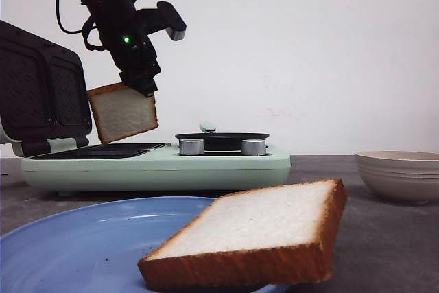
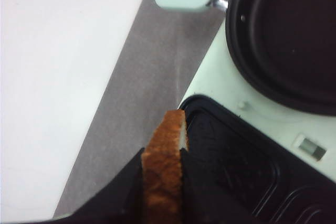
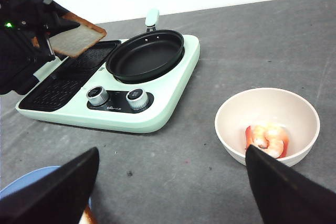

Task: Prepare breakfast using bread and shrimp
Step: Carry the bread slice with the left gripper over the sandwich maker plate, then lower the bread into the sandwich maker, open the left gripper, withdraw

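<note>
My left gripper [image 1: 145,87] is shut on a slice of bread [image 1: 122,112], holding it by its top edge above the black grill plate [image 1: 103,150] of the mint-green cooker [image 1: 158,166]. In the left wrist view the brown crust [image 2: 163,177] sits clamped between both fingers [image 2: 202,192]. A second slice of bread [image 1: 260,235] lies on the blue plate [image 1: 75,252] in front. The shrimp [image 3: 266,137] rests in a cream bowl [image 3: 265,106]. My right gripper [image 3: 170,182] is open over bare table, nothing between its fingers.
The cooker's lid [image 1: 41,90] stands raised at the left. A round black pan [image 3: 146,55] with a mint handle [image 3: 151,18] sits on the cooker's other half, behind two silver knobs [image 3: 116,96]. The grey table [image 3: 184,156] runs to a white wall.
</note>
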